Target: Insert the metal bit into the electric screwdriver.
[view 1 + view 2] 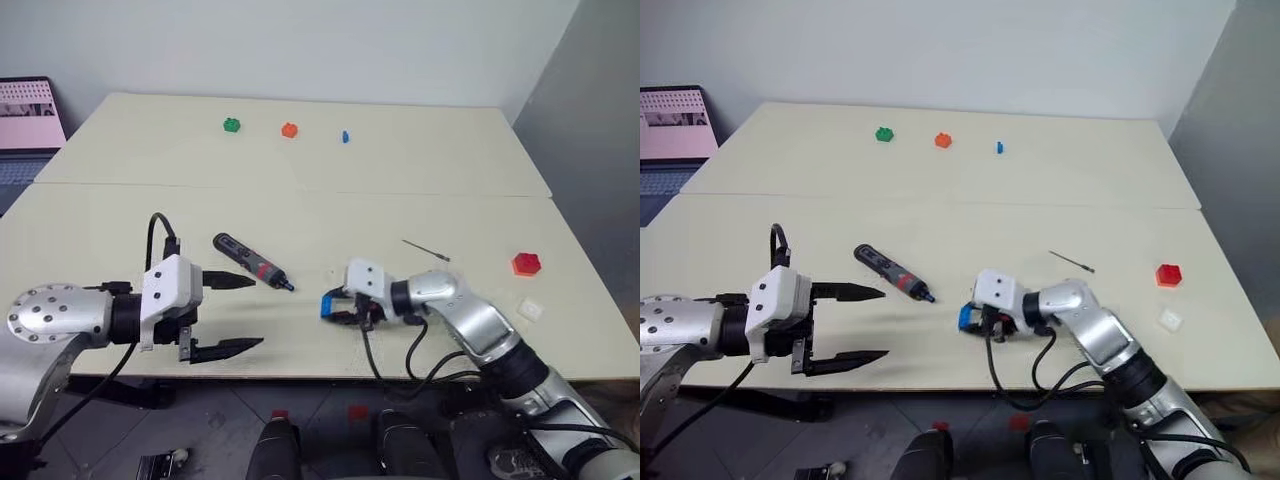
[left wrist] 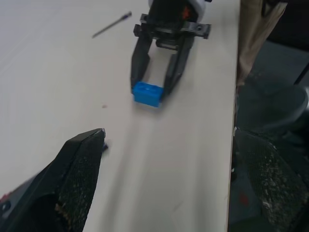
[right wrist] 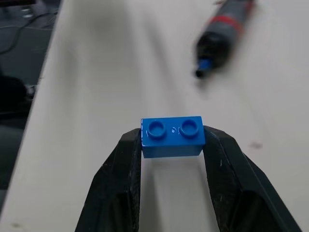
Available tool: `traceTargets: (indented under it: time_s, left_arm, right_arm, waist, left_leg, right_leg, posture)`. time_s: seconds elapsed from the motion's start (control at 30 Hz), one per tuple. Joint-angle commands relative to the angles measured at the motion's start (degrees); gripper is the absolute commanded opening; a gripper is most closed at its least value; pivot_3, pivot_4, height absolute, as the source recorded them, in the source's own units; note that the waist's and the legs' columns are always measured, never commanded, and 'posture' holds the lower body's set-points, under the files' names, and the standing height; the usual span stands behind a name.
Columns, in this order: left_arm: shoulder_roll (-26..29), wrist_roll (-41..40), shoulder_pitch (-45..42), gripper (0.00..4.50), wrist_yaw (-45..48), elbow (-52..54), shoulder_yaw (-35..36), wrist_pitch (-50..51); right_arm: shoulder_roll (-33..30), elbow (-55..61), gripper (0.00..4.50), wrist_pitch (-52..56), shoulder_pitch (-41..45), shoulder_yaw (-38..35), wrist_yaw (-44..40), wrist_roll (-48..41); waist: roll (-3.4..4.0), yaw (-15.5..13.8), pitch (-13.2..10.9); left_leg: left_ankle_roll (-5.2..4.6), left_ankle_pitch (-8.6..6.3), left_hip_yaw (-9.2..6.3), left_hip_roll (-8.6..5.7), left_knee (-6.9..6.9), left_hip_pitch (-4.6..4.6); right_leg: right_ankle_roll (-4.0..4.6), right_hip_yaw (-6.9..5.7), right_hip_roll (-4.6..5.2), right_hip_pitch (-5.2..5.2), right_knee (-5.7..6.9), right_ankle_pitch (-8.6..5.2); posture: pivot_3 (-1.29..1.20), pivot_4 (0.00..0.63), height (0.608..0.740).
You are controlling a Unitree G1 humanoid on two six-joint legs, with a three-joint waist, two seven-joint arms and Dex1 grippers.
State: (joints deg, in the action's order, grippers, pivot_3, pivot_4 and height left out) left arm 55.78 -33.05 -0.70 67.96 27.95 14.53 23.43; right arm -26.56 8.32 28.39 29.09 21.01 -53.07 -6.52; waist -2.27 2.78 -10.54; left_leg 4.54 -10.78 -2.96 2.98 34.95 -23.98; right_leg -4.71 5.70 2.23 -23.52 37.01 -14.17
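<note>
The electric screwdriver (image 1: 252, 262) lies on the table, black with a red-and-grey band, its blue tip pointing toward my right gripper. The metal bit (image 1: 426, 250), a thin grey rod, rests farther right on the table, beyond the right arm. My left gripper (image 1: 250, 312) hovers open near the front edge, just in front of the screwdriver, with nothing between its fingers. My right gripper (image 1: 335, 308) is shut on a small blue toy brick (image 3: 172, 136), a short way right of the screwdriver's tip (image 3: 202, 70).
A green brick (image 1: 232, 125), an orange brick (image 1: 289, 129) and a tiny blue piece (image 1: 345, 136) sit at the far side. A red piece (image 1: 526, 264) and a white piece (image 1: 531, 309) lie at the right. A laptop (image 1: 28, 115) stands far left.
</note>
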Motion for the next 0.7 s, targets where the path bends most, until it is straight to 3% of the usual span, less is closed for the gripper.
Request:
traceTargets:
  time_s: [0.03, 0.27, 0.43, 0.67, 0.7]
  left_arm:
    - [-1.57, -2.89, -2.43, 4.5, -2.18, 3.05, -1.18, 1.5]
    - [-2.96, -2.46, -5.44, 4.5, -2.26, 1.84, -4.64, 0.87]
    - [-3.98, -2.33, -8.19, 4.5, -2.04, 0.62, -6.58, 0.44]
    - [-4.18, -2.18, -9.4, 4.5, -2.06, -0.04, -7.31, 0.36]
    - [-4.13, -2.24, -9.45, 4.5, -2.15, 0.04, -7.22, 0.47]
  right_arm:
    - [-4.84, 6.4, 1.44, 4.71, -3.62, -11.06, 3.26, -2.84]
    - [-14.59, -0.06, 1.44, 5.6, -8.15, -25.2, 9.79, -0.55]
    - [-12.63, -6.88, 1.44, 10.33, -7.49, -29.5, 17.87, -0.26]
    - [-10.24, -13.91, 1.44, 7.94, -5.17, -29.81, 22.53, 0.1]
    - [-10.06, -14.44, 1.79, 7.7, -4.85, -29.68, 22.55, -0.12]
  waist:
    - [0.0, -0.14, 0.0]
    - [0.01, 0.15, 0.0]
    - [0.0, 0.6, 0.0]
    - [0.02, 0.68, -0.01]
    - [0.02, 0.68, -0.01]
  left_leg:
    - [0.0, 0.0, 0.0, 0.0, 0.0, 0.0]
    - [0.0, 0.0, 0.02, -0.02, 0.01, 0.05]
    - [-0.01, 0.0, 0.01, -0.02, 0.01, 0.08]
    - [-0.01, 0.0, 0.02, -0.04, 0.01, 0.06]
    - [-0.01, 0.0, 0.02, -0.04, 0.01, 0.06]
  right_leg:
    - [0.0, 0.0, 0.0, 0.01, -0.01, 0.0]
    - [0.0, 0.04, 0.0, 0.03, 0.0, 0.0]
    - [-0.01, 0.04, -0.01, 0.05, 0.02, 0.01]
    - [-0.02, 0.08, -0.01, 0.07, 0.0, 0.01]
    - [-0.02, 0.08, -0.01, 0.07, 0.0, 0.01]
  posture:
    - [0.0, 0.15, 0.74]
    - [0.0, 0.15, 0.74]
    - [0.0, 0.15, 0.74]
    - [0.0, 0.15, 0.74]
    - [0.0, 0.15, 0.74]
